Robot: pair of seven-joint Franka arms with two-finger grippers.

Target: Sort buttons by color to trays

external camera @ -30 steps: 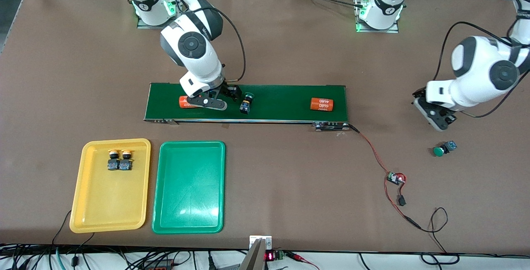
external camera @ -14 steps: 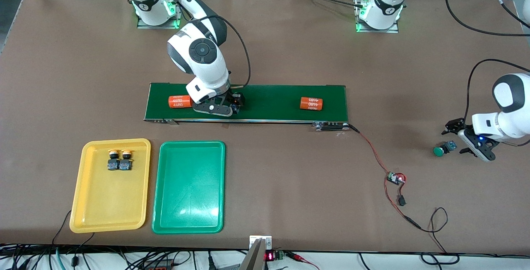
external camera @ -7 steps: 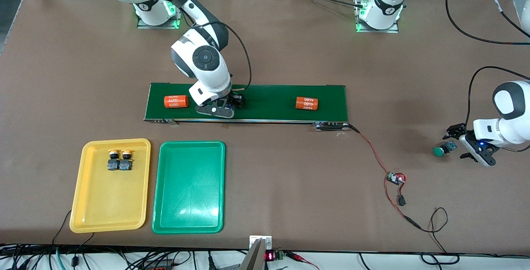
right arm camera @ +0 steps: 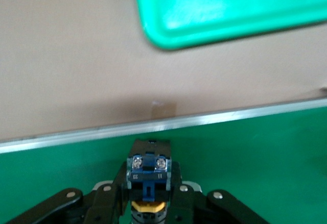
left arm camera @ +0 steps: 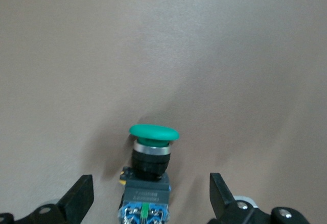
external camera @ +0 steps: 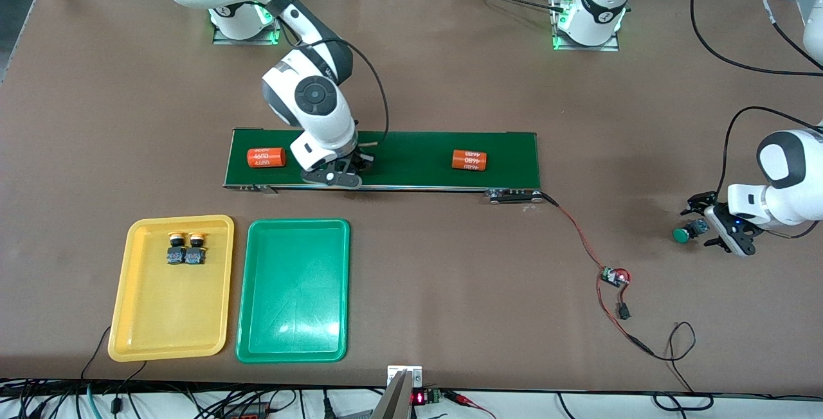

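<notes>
Brown counter (external camera: 450, 290). Dark green conveyor belt (external camera: 411, 149) with two orange cylinders (external camera: 266, 157) (external camera: 469, 159), white print on each. Yellow tray (external camera: 128, 316) beside a bright green tray (external camera: 257, 316). Yellow-orange caps on two black-and-blue buttons (external camera: 186, 247) in the yellow tray. Green cap, silver collar, black-and-blue body on another button (left arm camera: 150, 168) (bare counter beneath). Blue-and-black button body (right arm camera: 147, 175) over the belt. Red and black wires (external camera: 588, 249). White arms, black end effectors (external camera: 714, 223) (external camera: 344, 171).
</notes>
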